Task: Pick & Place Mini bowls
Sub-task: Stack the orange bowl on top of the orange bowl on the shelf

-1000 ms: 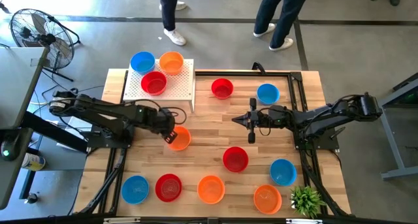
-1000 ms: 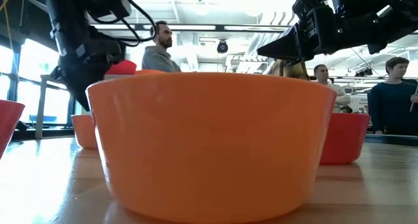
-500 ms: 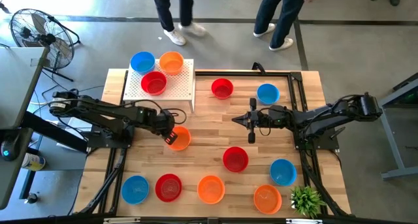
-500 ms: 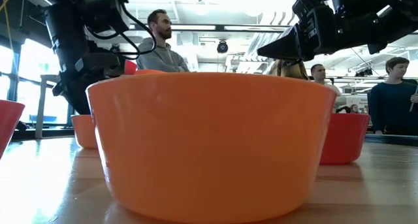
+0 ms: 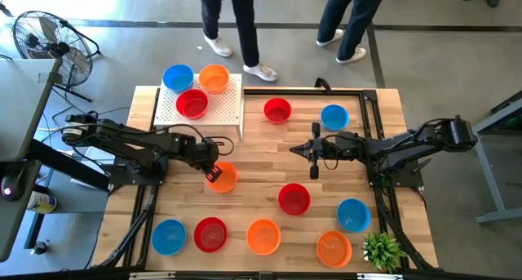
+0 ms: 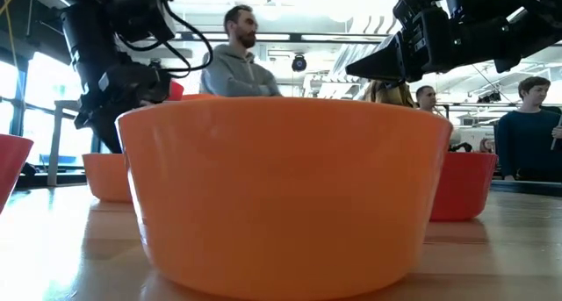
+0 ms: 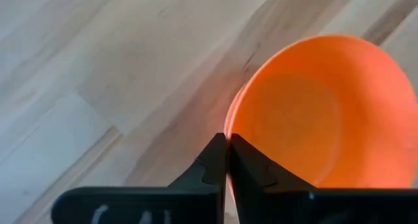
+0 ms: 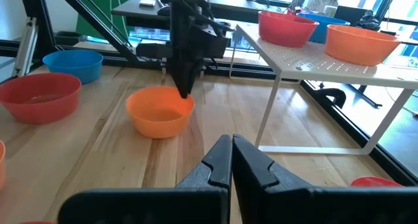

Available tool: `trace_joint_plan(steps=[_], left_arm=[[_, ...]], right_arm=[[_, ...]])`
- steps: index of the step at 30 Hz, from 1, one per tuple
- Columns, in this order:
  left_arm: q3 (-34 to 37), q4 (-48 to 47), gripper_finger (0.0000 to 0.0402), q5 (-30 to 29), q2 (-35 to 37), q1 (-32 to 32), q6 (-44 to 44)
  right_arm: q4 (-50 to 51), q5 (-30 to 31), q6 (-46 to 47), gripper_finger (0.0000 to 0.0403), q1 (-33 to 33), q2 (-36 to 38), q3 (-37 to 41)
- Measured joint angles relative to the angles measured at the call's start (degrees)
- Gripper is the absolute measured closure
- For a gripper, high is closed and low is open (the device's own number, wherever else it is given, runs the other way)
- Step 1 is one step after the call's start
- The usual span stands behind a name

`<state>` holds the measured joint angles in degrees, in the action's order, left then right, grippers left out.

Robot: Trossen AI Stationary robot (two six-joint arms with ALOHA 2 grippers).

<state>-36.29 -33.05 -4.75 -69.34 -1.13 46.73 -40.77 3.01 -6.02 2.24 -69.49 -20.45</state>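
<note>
Left of centre in the high view, the left gripper (image 5: pixel 213 172) pinches the rim of an orange mini bowl (image 5: pixel 223 176) on the wooden table (image 5: pixel 261 162), below the white stand (image 5: pixel 228 108); the right gripper (image 5: pixel 314 152), fingers pressed together and empty, hovers mid-table

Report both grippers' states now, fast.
Left gripper: shut on the orange bowl's rim.
Right gripper: shut, holding nothing, over mid-table.
</note>
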Motion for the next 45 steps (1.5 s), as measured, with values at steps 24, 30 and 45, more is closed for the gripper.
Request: trace_joint_plan(steps=[24, 30, 45], left_arm=[[-33.36, -18.44, 0.0399, -3.47, 1.79, 1.52, -10.33], [-45.10, -29.16, 0.0399, -3.34, 1.74, 9.81, -13.59], [-65.20, -37.96, 0.0399, 13.21, -8.43, 46.93, -32.03]], right_arm=[[0.68, 0.00, -0.42, 0.0403, 0.00, 0.00, 0.00], [0.68, 0.00, -0.41, 0.0403, -0.01, 0.00, 0.00], [0.24, 0.00, -0.39, 0.0402, -0.01, 0.00, 0.00]])
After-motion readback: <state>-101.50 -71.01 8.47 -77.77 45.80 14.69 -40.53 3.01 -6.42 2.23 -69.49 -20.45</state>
